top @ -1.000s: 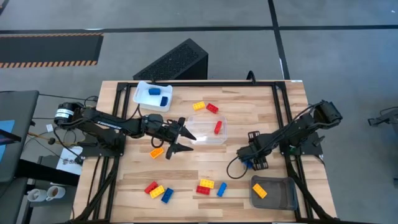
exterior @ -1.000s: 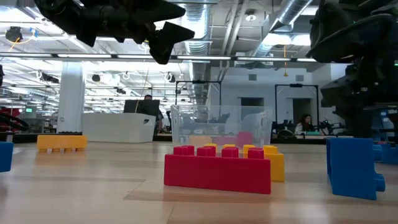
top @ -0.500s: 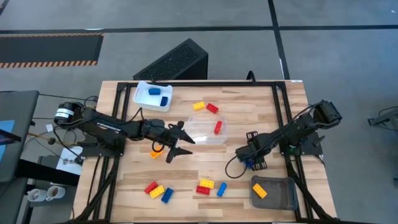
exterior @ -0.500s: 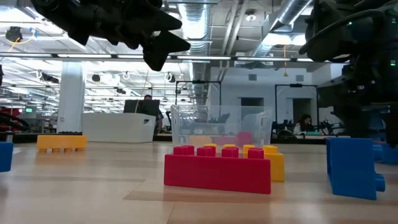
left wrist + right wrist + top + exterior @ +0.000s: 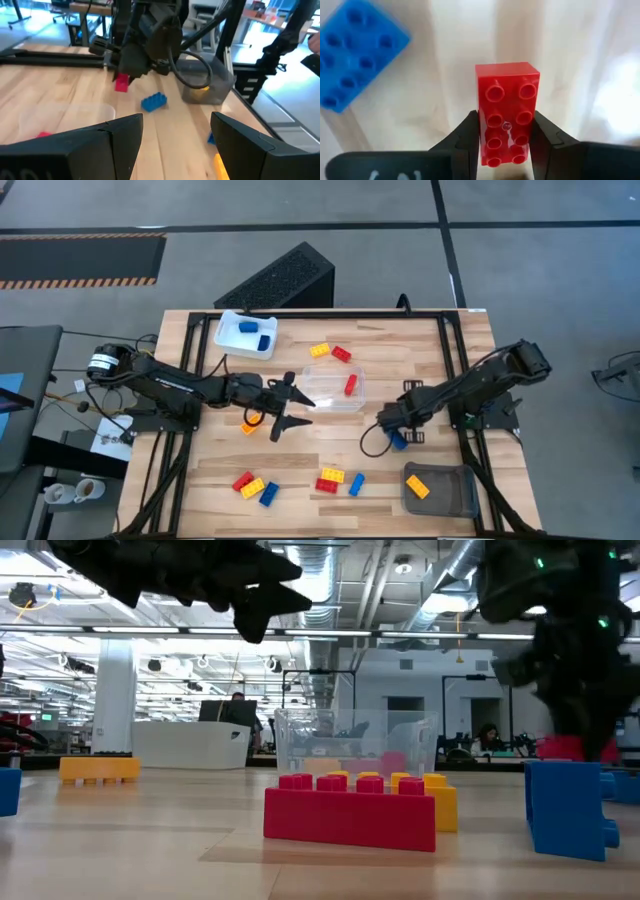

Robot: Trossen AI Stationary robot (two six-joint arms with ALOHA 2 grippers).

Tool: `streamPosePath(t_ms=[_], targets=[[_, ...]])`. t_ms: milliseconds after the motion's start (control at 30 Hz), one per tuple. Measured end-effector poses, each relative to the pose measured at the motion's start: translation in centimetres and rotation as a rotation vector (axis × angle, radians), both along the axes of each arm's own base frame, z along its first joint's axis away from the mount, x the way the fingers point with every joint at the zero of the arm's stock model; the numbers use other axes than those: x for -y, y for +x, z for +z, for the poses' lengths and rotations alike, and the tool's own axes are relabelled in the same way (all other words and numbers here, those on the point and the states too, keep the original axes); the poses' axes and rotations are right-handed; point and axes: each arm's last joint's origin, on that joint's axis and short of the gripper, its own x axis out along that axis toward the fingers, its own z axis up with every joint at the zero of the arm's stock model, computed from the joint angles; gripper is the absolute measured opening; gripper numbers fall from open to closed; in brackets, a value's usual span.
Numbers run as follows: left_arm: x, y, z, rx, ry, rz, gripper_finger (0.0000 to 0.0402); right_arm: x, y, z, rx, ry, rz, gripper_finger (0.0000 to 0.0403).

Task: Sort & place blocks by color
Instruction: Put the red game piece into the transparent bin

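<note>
At the near edge: loose blocks wait unsorted, a red brick (image 5: 349, 813) with a yellow one behind it, a blue brick (image 5: 566, 808) beside them, and another small cluster (image 5: 254, 486) towards the left side.
Near right corner: grey tray (image 5: 455, 502) holds one orange brick (image 5: 417, 487).
Mid-table, right: right gripper (image 5: 505, 125) is clenched on a red block (image 5: 507, 100), one finger on each long side; a blue block (image 5: 357, 60) lies just beside it on the wood.
What changed: a second ago these fingers stood wide around the brick; now they have closed on it, and the arm has swung a little towards the table's middle.
Lift: probably just begun, though I cannot tell for sure whether the brick has left the table.
Meaning for the task: this red block is secured and ready to carry to the reds.
Mid-table, left: left gripper (image 5: 288, 412) hangs spread and empty, near an orange brick (image 5: 250, 426), having hardly moved.
Centre, beyond: clear tray (image 5: 322, 402) already holds one red brick (image 5: 350, 385), so it looks like the likely destination.
Farther: a yellow brick (image 5: 320, 351) and a red brick (image 5: 341, 354) lie loose past the clear tray.
Far left corner: white tray (image 5: 228, 340) contains two blue bricks (image 5: 255, 333).
</note>
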Motion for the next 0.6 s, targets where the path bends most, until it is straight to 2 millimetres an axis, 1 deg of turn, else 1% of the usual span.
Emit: streamPosePath(t_ms=[100, 200, 300, 400, 500, 600], targets=[[0.0, 0.0, 0.1, 0.011, -0.001, -0.001, 0.0223, 0.0, 0.8, 2.2, 0.120, -0.055, 0.003, 0.0119], [0.0, 0.0, 0.2, 0.018, -0.002, 0.000, 0.0223, 0.1, 1.6, 4.7, 0.291, -0.106, 0.001, 0.0119], [0.0, 0.1, 0.4, 0.042, -0.005, -0.007, 0.0223, 0.2, 2.8, 7.1, 0.548, -0.128, -0.031, 0.0119], [0.1, 0.1, 0.6, 0.055, -0.006, -0.014, 0.0223, 0.6, 4.3, 9.1, 0.809, -0.088, -0.067, 0.0119], [0.1, -0.1, 0.9, 0.069, -0.008, -0.016, 0.0223, 1.1, 5.6, 10.2, 0.963, -0.075, -0.065, 0.0119], [0.0, -0.7, 1.6, 0.075, 0.001, -0.017, 0.0223, 2.0, 6.4, 10.3, 0.998, -0.103, -0.049, 0.0122]])
